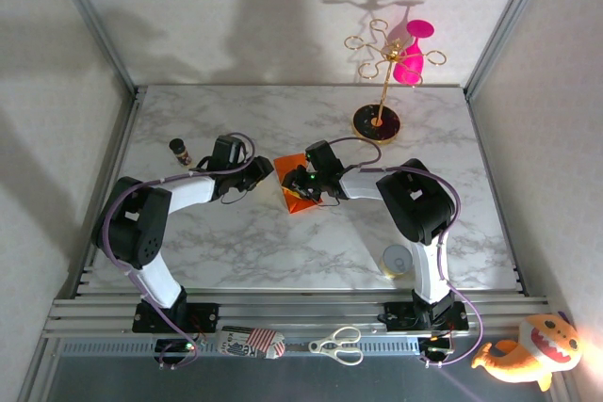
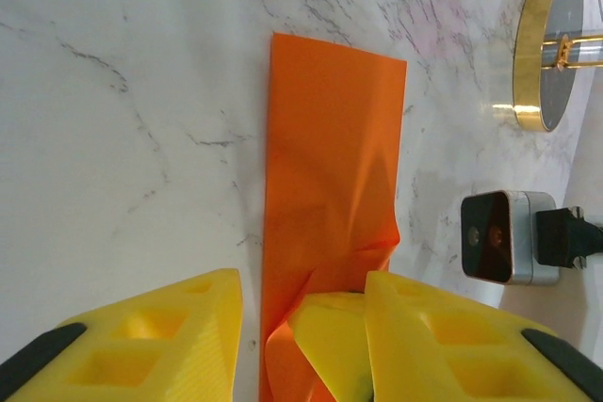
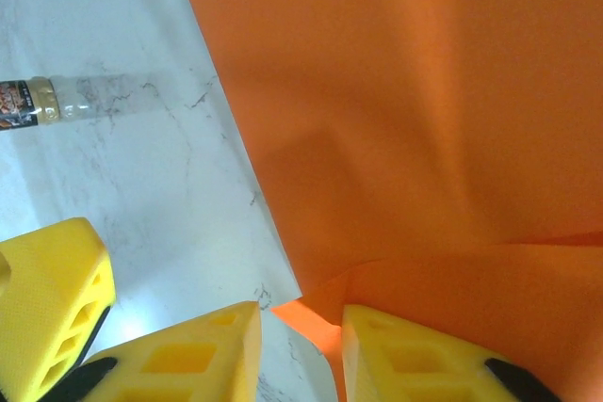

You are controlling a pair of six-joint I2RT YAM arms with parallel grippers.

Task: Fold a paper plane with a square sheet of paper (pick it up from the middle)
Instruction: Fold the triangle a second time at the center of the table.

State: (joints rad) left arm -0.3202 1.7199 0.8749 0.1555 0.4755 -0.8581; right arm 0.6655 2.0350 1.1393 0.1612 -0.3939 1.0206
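On the marble table [image 1: 283, 251], the square sheet of paper [image 2: 330, 157] lies about midway between the left and right edges, doubled into a narrow strip with 1 end crumpled upward. The left gripper [image 2: 303, 280] stands spread, above the table just left of the paper. The right gripper [image 3: 301, 313] has a corner of the paper in its narrow gap; whether it pinches, I cannot tell. Judging by this, only the early lengthwise fold exists; nose and wing creases remain.

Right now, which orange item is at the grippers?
The folded orange paper, flat on the marble table; the orange plush toy sits off it, near right.
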